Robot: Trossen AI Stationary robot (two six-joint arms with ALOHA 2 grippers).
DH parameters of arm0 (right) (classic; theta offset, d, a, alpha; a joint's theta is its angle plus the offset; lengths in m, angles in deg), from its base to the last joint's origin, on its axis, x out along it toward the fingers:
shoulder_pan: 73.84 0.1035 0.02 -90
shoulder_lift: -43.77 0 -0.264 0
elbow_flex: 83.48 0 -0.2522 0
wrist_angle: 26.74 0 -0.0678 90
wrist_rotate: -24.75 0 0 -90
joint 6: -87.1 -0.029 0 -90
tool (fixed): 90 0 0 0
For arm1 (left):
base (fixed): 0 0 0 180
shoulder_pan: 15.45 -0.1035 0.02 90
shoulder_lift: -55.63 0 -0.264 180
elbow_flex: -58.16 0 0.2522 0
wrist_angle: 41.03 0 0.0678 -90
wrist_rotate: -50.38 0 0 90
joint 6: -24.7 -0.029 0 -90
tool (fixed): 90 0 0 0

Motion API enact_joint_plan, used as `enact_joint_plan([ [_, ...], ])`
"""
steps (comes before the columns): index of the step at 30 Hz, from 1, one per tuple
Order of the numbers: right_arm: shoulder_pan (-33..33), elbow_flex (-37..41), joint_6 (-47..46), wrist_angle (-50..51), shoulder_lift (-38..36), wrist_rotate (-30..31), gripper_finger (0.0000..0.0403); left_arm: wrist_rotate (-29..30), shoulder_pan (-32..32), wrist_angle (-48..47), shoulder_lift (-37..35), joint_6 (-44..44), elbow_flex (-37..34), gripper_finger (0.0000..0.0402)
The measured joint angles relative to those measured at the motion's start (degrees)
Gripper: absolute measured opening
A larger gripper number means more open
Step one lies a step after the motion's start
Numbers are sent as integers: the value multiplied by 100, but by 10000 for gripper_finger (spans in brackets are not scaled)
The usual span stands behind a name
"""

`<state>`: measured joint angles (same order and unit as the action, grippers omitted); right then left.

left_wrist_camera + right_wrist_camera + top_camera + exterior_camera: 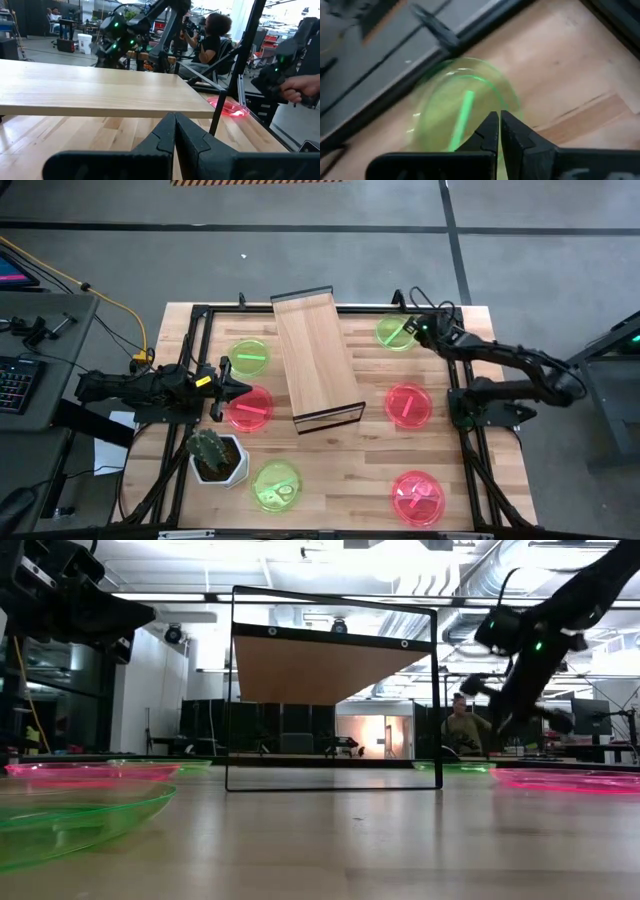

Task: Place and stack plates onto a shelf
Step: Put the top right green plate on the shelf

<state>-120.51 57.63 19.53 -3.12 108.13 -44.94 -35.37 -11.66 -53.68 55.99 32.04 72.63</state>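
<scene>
The shelf (315, 360), a light-wood plank on a dark frame, stands mid-table; the low view shows its frame (330, 690) standing on the tabletop. Three green plates (248, 358) (396, 332) (276, 485) and three pink plates (250, 409) (408, 404) (418, 497) lie flat on the table. My left gripper (238, 386) is shut, raised between the left green and left pink plates, facing the shelf plank (100, 92). My right gripper (499, 117) is shut above the far-right green plate (460, 110). In the low view it (515, 705) hangs clear of the table.
A cactus in a white pot (217, 455) stands near the table's left near corner, beside the left pink plate. Dark frame rails run along the table's left and right edges (462, 430). A person (212, 37) and a hand (300, 87) show beyond the table.
</scene>
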Motion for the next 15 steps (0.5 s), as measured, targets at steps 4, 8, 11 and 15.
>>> enact_joint_plan([
  [4, -2, -2, 233, 277, -856, -69, 0, 0, 0, 0, 0, 0, -1, 1],
  [8, -87, -11, 337, 829, -1398, -130, 0, 0, 0, 1, 0, 0, -2, 1],
  [11, -94, -11, 360, 1215, -1430, -156, 0, 0, 0, 1, 0, 0, -2, 1],
  [15, -92, -11, 407, 1277, -1108, -379, 0, 0, 0, 2, 0, 0, 0, 1],
])
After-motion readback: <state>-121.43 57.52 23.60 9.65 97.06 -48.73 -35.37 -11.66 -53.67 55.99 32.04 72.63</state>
